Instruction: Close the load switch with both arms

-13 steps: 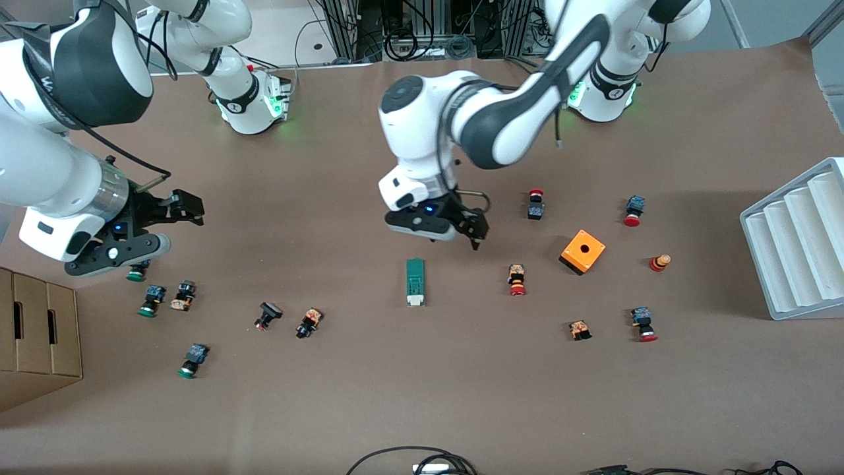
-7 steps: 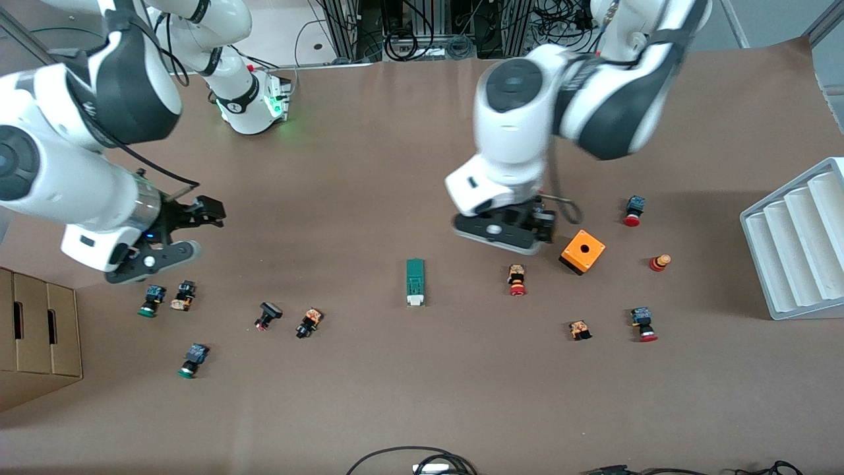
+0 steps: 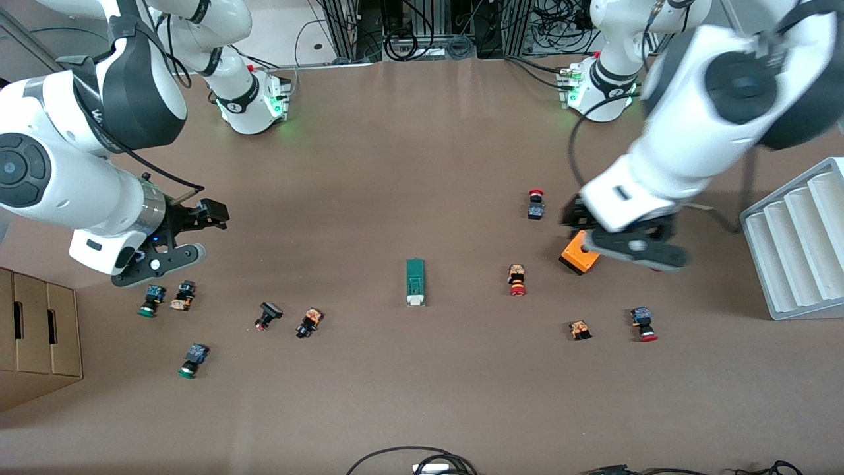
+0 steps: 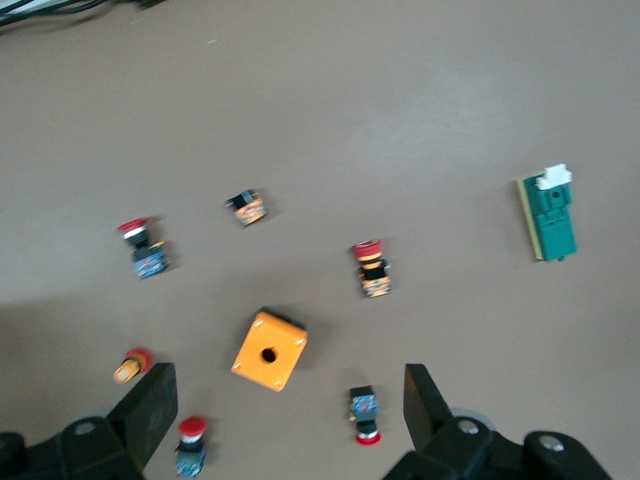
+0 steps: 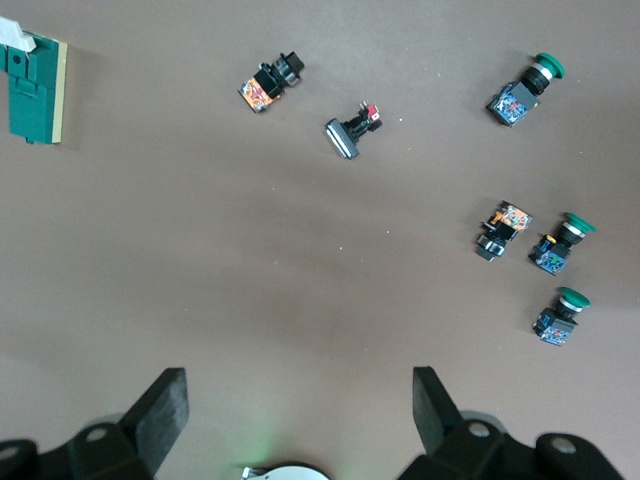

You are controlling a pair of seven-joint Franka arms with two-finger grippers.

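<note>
The load switch [image 3: 415, 282] is a narrow green block lying flat mid-table, its white tab at the end nearer the front camera. It also shows in the left wrist view [image 4: 548, 215] and at the edge of the right wrist view [image 5: 35, 90]. My left gripper [image 3: 613, 227] hangs open over the orange cube [image 3: 579, 256], well off toward the left arm's end from the switch. My right gripper [image 3: 201, 232] hangs open over bare table at the right arm's end, above a cluster of green push-buttons [image 3: 151, 300]. Neither gripper holds anything [image 4: 288, 415] [image 5: 300, 410].
Small push-buttons lie scattered toward both ends of the table, among them a red-capped one [image 3: 517, 280] between the switch and the cube. A cardboard box [image 3: 33, 333] stands at the right arm's end, and a white ribbed rack [image 3: 798, 244] at the left arm's end. Cables [image 3: 415, 462] lie at the front edge.
My left arm has swung away from the middle of the table, near the switch, toward its own end and now hangs over the orange cube. My right gripper has drifted slightly toward the middle.
</note>
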